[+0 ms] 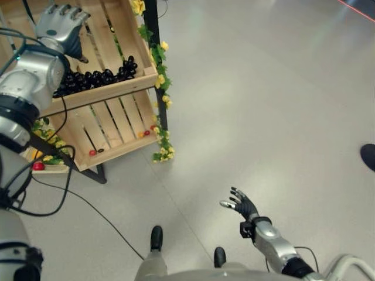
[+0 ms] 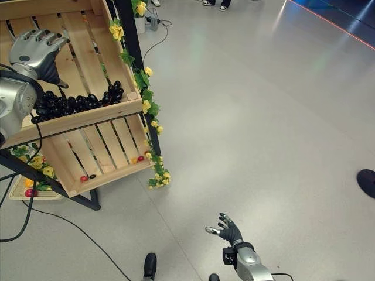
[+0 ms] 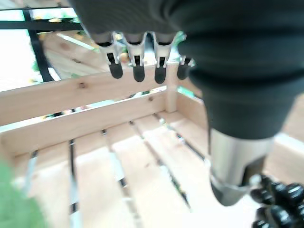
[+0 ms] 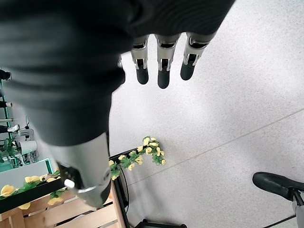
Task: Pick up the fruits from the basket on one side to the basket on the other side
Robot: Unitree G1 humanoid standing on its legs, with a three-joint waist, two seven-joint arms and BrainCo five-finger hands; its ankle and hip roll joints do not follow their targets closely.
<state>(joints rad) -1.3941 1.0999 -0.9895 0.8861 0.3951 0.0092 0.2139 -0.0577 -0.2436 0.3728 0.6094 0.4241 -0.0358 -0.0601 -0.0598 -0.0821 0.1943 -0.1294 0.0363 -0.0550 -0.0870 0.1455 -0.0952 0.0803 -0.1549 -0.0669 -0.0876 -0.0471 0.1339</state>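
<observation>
The left hand (image 2: 36,51) hovered over the upper crate (image 2: 76,35), just above the dark grapes (image 2: 76,104) heaped along its front edge, its fingers (image 3: 135,66) relaxed and slightly apart, holding nothing. The lower crate (image 2: 99,153) held a few small red fruits (image 2: 140,158) near its front lip. The right hand (image 2: 228,231) hung over the bare floor (image 2: 263,117), well apart from the crates, fingers spread and empty.
</observation>
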